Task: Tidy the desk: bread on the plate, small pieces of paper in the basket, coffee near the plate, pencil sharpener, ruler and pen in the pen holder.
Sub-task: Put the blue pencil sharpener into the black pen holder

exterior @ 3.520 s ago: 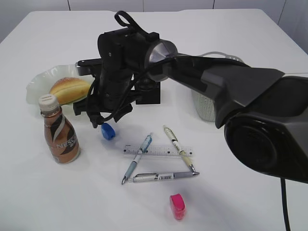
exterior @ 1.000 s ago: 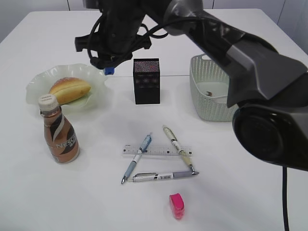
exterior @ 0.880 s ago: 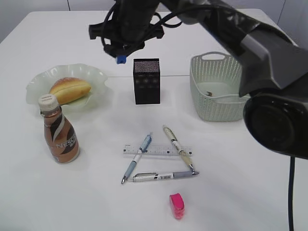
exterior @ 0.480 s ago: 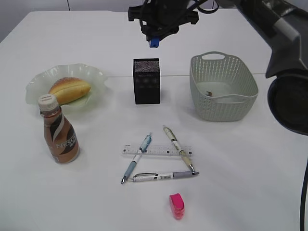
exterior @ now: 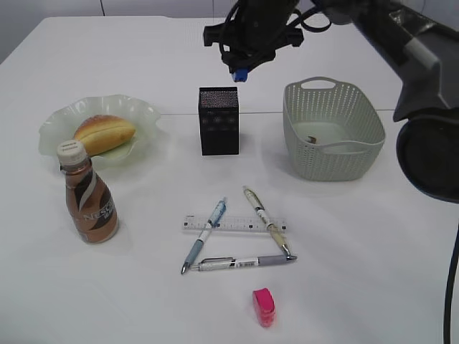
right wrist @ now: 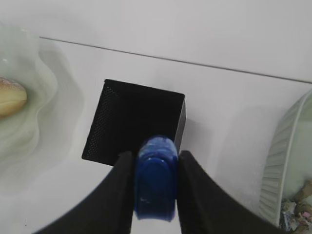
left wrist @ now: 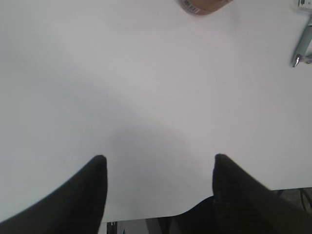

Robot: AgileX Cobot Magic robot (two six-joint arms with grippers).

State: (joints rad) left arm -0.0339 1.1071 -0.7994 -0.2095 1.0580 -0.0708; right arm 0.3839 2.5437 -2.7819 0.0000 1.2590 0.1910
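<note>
My right gripper [exterior: 241,72] is shut on a blue pencil sharpener [right wrist: 156,176] and holds it in the air just above the black mesh pen holder [exterior: 218,120], over its right near edge in the right wrist view [right wrist: 131,122]. On the table lie a clear ruler [exterior: 237,224], three pens [exterior: 204,235] [exterior: 265,218] [exterior: 244,262] and a pink pencil sharpener [exterior: 264,307]. A bread roll [exterior: 105,133] lies on the pale green plate [exterior: 54,122]. The coffee bottle [exterior: 87,201] stands in front of the plate. My left gripper [left wrist: 158,161] is open and empty above bare table.
A pale green basket [exterior: 331,129] stands right of the pen holder, with paper scraps [exterior: 313,139] inside; its rim shows in the right wrist view [right wrist: 285,161]. The table's near edge shows under my left gripper. A pen tip [left wrist: 302,48] shows at the right of the left wrist view.
My right gripper lifted the blue sharpener from the table near the bottle, carried it up and right past the plate, and now holds it over the pen holder.
</note>
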